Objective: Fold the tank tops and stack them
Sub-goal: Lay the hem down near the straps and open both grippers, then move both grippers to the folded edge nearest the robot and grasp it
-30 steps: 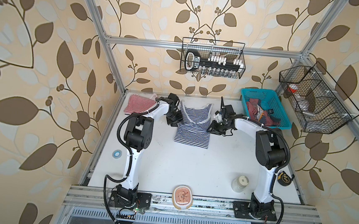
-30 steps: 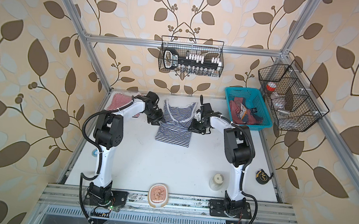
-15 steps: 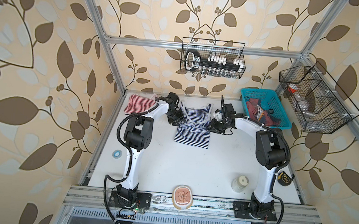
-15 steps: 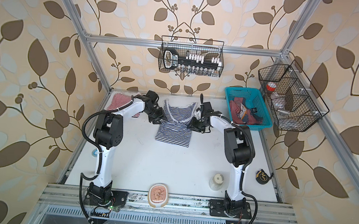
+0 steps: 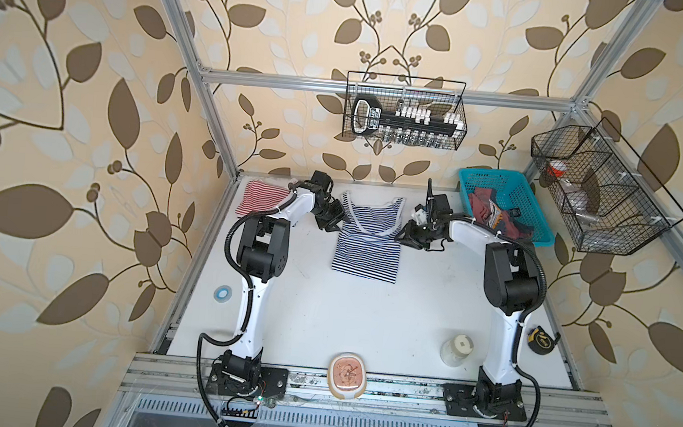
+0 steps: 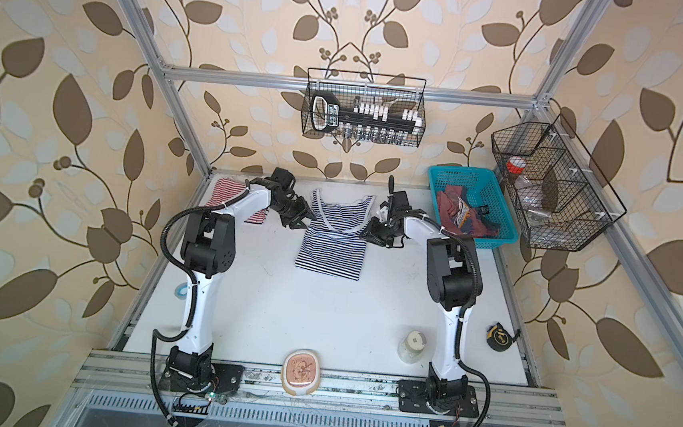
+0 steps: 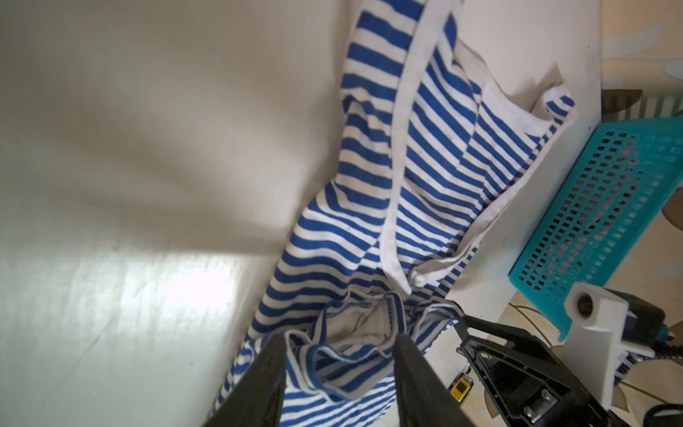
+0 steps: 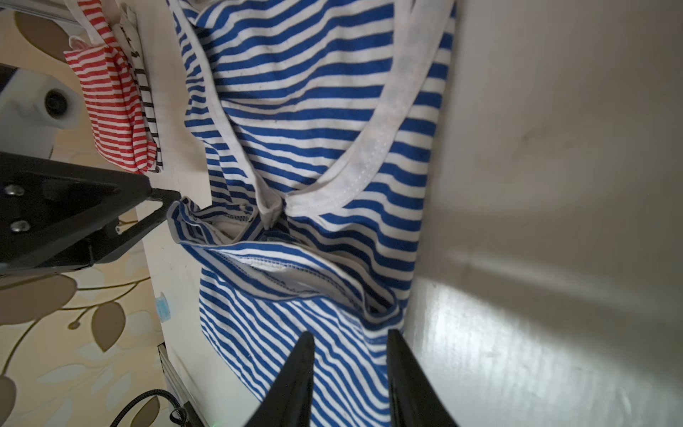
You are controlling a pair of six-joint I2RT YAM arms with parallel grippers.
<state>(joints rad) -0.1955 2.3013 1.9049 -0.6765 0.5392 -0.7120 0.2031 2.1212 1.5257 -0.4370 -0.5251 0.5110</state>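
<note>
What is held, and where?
The left gripper and right gripper straddle side edges of the navy-and-white striped tank top near the armholes; whether they grip cannot be told.

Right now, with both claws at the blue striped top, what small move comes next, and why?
Probably pinch and lift both edges together to fold: the left gripper and right gripper flank the flat navy-striped tank top below its armholes, fabric bunched between the left fingers.

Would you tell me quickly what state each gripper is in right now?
Left gripper: jaws apart, navy top bunched between them; grip cannot be told.
Right gripper: open, over the navy top.
</note>
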